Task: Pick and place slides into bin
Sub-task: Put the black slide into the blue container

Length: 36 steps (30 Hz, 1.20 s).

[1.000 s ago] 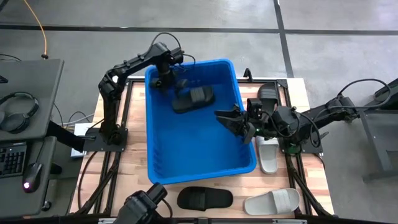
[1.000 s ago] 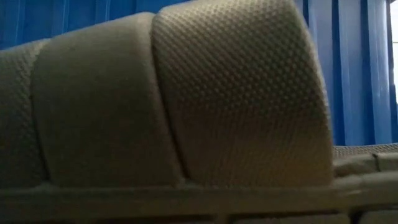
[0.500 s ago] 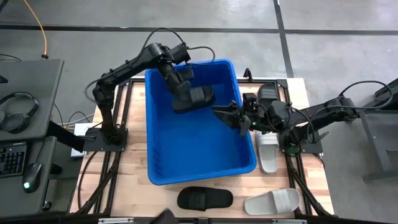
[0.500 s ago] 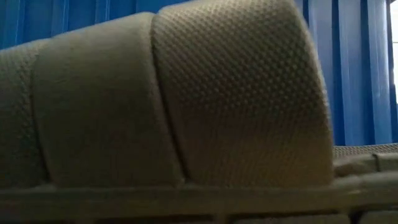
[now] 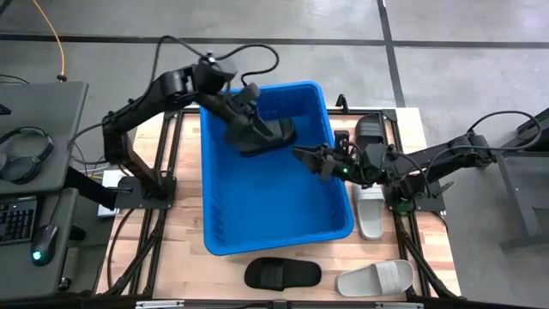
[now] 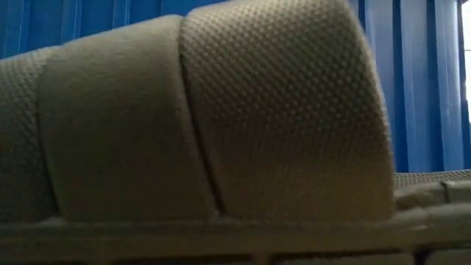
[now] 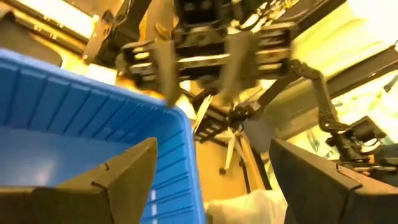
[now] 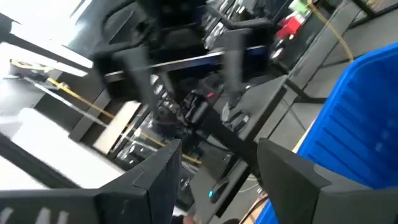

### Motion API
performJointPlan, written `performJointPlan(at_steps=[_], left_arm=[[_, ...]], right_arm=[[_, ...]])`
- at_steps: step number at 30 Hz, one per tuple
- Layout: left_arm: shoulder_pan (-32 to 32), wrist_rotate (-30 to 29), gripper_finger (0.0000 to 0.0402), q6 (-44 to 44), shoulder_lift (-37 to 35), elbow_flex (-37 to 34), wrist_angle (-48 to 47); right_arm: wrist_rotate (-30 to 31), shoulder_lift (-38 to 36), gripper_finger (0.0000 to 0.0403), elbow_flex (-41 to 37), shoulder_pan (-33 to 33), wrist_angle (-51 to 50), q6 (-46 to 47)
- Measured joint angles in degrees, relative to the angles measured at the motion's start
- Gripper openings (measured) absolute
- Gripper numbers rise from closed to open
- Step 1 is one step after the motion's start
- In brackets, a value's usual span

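One black slide (image 5: 268,136) in bin (image 5: 257,215)

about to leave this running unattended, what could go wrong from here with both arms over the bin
1. Both arms reach over the bin at once: the left end effector hangs open above the black slide already inside, and the right end effector, also open, is close beside it. They might clash.
2. The right arm stretches across the bin's right rim and could snag or shove it.
3. A grey slide fills the low view, so that camera shows little else.
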Motion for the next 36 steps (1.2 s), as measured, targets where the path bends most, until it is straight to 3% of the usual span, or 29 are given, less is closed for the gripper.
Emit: performJointPlan(at_steps=[4,12,16,19,26,31,36], left_arm=[[-1.7,-2.3,0.0301,-0.3,-0.9,0.0,0.7],[-5.6,-6.1,0.0301,-0.2,-1.9,0.0,0.5],[-10.1,-4.8,0.0301,1.8,-2.7,0.0,1.3],[-14.1,-6.9,0.0301,1.8,-2.6,0.0,1.2],[-23.0,-23.0,0.0301,0.8,-3.3,-0.1,7.4],[-26.6,-26.0,0.0300,-0.5,-4.2,0.0,18.5],[-30.5,-35.7,0.0278,6.1,-7.1,-0.1,16.9]], right_arm=[[1.6,-0.2,0.0201,0.0,0.0,-2.6,0.5],[3.8,-2.8,0.0201,0.0,1.0,-22.4,12.6],[5.3,-3.9,0.0201,0.0,2.5,-27.7,14.1],[6.2,-5.0,0.0201,0.0,2.7,-30.1,14.1],[8.8,-9.8,0.0201,0.0,2.3,-37.8,15.6],[9.4,-13.4,0.0201,0.0,1.7,-42.4,16.2],[8.4,-16.7,0.0201,0.0,1.7,-42.9,10.4]])
